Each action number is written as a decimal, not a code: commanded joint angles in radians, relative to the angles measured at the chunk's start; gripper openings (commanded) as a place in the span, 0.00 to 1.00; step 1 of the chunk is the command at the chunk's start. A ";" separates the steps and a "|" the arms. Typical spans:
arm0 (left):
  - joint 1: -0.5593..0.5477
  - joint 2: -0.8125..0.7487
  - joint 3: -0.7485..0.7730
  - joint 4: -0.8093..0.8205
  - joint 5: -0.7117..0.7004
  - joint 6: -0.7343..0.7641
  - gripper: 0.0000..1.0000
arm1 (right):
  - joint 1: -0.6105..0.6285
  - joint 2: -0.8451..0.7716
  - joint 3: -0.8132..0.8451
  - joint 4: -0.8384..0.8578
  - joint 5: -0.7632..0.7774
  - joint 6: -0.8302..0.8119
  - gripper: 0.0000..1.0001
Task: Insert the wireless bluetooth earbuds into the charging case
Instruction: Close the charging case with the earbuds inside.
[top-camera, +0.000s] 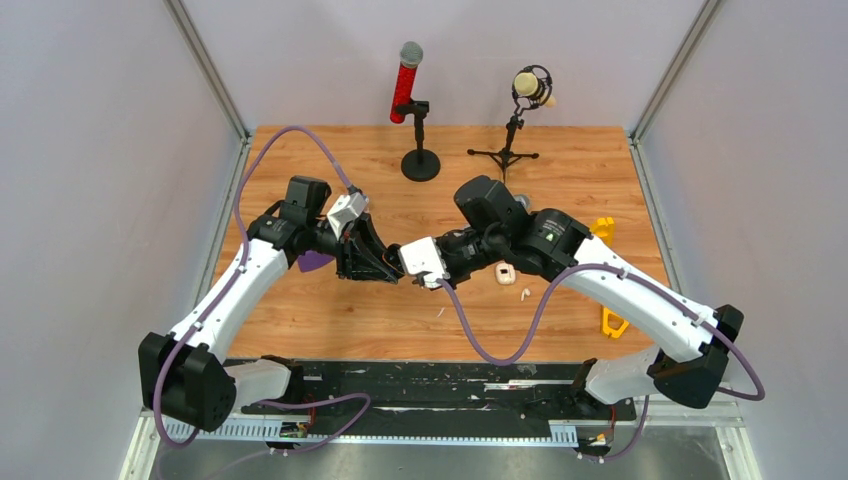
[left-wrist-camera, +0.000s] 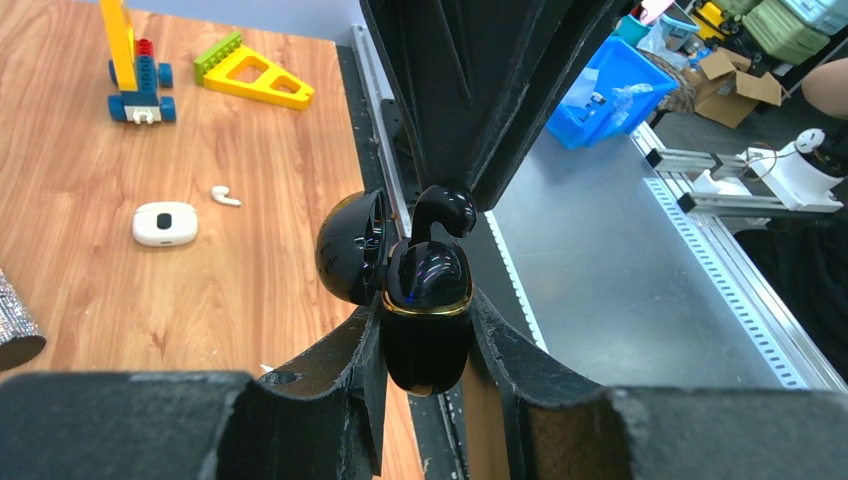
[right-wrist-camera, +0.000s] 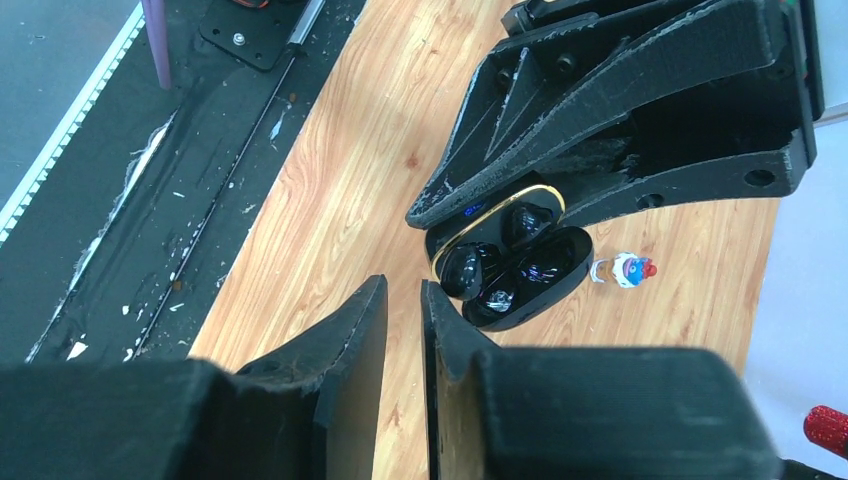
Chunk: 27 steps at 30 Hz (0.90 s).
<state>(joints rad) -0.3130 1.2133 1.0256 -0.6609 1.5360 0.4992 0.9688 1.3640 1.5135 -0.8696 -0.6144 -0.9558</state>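
Our left gripper (left-wrist-camera: 425, 318) is clamped on the black case (left-wrist-camera: 425, 362) and holds it up off the table. The lid (left-wrist-camera: 350, 248) is swung open toward the right arm, so the sockets can be reached. One black bud (right-wrist-camera: 527, 222) sits in the far socket. The other bud (left-wrist-camera: 445, 208) stands proud of the case's rim on the side nearer our right gripper (right-wrist-camera: 403, 300), and we judge it only partly seated.

Our right jaws are nearly together, with a thin slit between them and nothing in it. Their tips are just beside the case. We read that narrow set as a blunt tip for nudging the bud down.

A white case (left-wrist-camera: 165, 223) and a white bud (left-wrist-camera: 225, 195) lie on the table well apart from the black case.
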 joint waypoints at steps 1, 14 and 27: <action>0.003 -0.022 0.003 0.014 0.124 -0.014 0.00 | 0.010 -0.005 0.036 0.004 -0.009 -0.014 0.20; 0.004 -0.023 0.002 0.015 0.124 -0.013 0.00 | 0.010 -0.025 0.118 -0.089 0.042 -0.049 0.14; 0.003 -0.031 -0.006 0.017 0.121 -0.010 0.00 | 0.010 0.049 0.176 -0.100 0.015 -0.045 0.18</action>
<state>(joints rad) -0.3130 1.2133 1.0256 -0.6609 1.5360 0.4992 0.9741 1.4040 1.6321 -0.9482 -0.5747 -0.9791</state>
